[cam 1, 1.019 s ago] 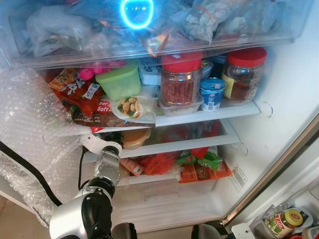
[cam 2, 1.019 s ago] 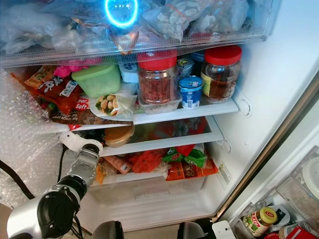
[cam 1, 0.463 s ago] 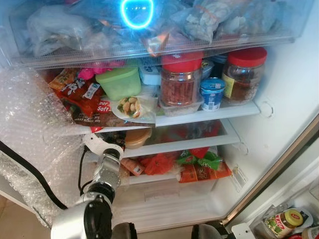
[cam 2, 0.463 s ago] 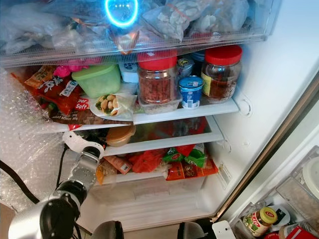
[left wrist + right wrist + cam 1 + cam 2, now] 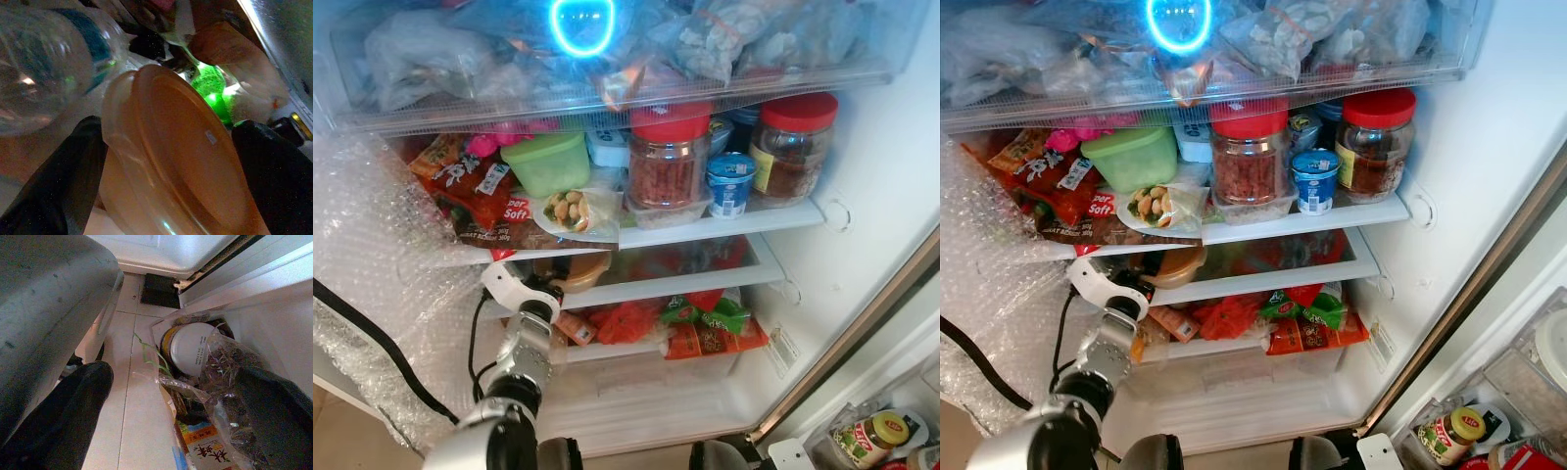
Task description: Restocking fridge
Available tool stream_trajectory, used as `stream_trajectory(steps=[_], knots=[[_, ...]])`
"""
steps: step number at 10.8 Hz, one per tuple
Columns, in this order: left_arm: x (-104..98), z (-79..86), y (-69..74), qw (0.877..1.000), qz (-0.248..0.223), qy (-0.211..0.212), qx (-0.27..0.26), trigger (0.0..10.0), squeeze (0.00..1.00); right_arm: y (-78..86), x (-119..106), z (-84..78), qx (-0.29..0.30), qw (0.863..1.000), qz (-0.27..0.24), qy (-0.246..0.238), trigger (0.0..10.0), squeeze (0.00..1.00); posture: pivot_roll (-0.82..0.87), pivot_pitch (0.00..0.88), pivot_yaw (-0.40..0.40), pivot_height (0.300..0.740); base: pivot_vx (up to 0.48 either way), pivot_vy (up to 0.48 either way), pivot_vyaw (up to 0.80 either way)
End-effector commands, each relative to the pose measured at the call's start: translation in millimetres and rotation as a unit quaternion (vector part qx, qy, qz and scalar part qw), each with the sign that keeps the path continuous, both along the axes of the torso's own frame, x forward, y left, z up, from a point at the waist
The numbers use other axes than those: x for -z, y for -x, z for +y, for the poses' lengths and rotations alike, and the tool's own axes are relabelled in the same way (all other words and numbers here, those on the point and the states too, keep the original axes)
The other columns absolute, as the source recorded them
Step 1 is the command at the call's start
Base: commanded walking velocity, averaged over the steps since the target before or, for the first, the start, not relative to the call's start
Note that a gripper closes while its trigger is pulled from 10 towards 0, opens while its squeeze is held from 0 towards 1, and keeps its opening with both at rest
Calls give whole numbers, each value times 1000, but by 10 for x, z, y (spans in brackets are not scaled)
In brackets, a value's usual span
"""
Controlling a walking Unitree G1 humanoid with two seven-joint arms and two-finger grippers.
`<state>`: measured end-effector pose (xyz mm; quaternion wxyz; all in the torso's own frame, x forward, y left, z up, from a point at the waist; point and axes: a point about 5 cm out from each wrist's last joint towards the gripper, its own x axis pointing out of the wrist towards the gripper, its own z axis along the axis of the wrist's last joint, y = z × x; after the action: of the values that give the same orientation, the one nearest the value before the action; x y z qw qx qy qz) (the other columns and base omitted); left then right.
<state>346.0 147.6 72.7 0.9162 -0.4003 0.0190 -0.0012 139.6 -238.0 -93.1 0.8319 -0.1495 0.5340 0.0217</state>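
The upper fridge shelf (image 5: 724,227) carries a green tub (image 5: 548,162), a plate of nuts (image 5: 570,212), red snack packets (image 5: 475,201), two red-lidded jars (image 5: 668,155) (image 5: 790,147) and a small blue yoghurt cup (image 5: 729,183) between the jars. The shelf below (image 5: 685,282) holds an orange-lidded tub (image 5: 579,269) at its left end. On the lowest shelf (image 5: 636,351) lie red and green packets (image 5: 705,328).

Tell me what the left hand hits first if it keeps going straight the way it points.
Most likely the orange-lidded tub: it sits right between the left hand's open fingers on the middle shelf. A clear bottle lies beside it.
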Motion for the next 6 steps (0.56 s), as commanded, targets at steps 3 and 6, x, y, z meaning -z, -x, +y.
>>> stream_trajectory(steps=[3, 6], knots=[[16, 11, 59, 1000, -8, -5, -1, 10000, 0, -49, 2, 93, -10, 1000, -10, -14, 10000, 0, -87, 0, 58, 622, 0, 0, 0], [35, 12, 127, 1000, -17, -14, 10, 10000, 0, -47, 0, 82, -10, 1000, -10, -12, 10000, 0, -85, 0, 52, 622, 0, 0, 0]])
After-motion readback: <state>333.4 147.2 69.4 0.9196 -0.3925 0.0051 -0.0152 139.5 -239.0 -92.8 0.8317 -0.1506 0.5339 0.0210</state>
